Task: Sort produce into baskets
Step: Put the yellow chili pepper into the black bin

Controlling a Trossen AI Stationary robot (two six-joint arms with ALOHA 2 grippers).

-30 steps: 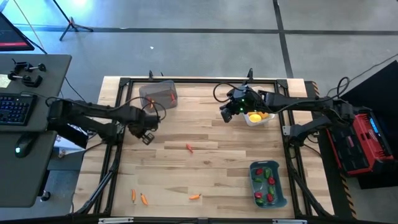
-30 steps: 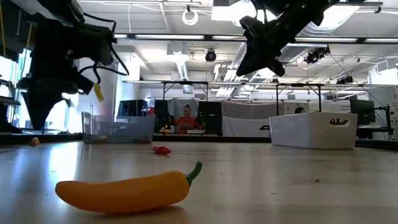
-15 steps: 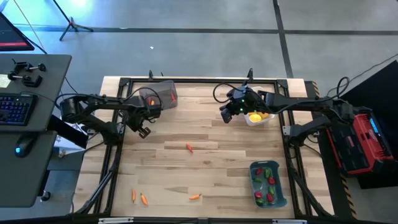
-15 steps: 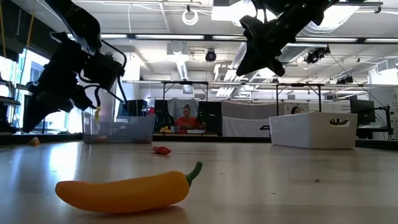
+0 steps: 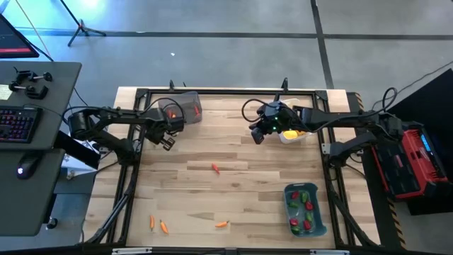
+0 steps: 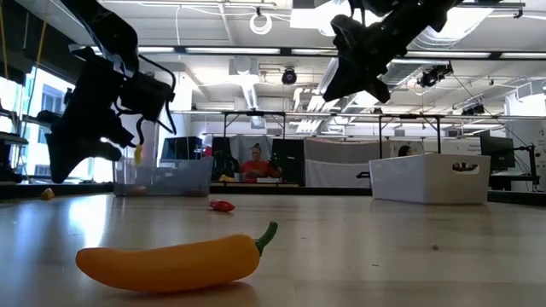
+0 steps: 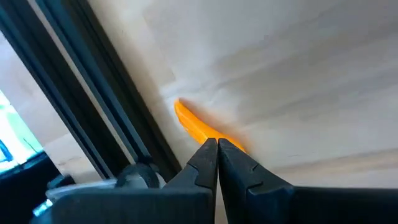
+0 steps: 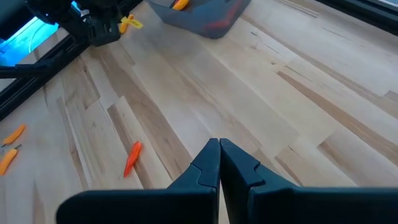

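Note:
My left gripper [image 5: 168, 144] hangs over the table's far left, just in front of the clear grey basket [image 5: 181, 108], and is shut with nothing in it, over a small orange pepper [image 7: 194, 124]. The grey basket holds an orange piece and a red one. My right gripper [image 5: 255, 136] hovers shut with nothing in it, left of the white basket [image 5: 303, 137], which holds yellow fruits [image 5: 291, 132]. The blue-grey basket [image 5: 316, 210], near right, holds red and green peppers. Loose peppers lie on the table: one [image 5: 215, 168] mid-table and several [image 5: 163, 227] by the near edge. My left gripper's two fingertips [image 7: 202, 155] are shut on nothing and hide part of the orange pepper beyond them. The fingers slant steeply down, and the pepper lies on the table.
A black frame rail [image 5: 212, 91] runs along the table's far edge and down both sides. A large orange pepper [image 6: 171, 260] lies close in front of the low camera. Bare wood spreads across the table's middle, between the arms.
My left gripper has swung toward the table's far edge and the grey basket, carrying nothing, turning as it went and staying shut. It has slowed over the last half second.

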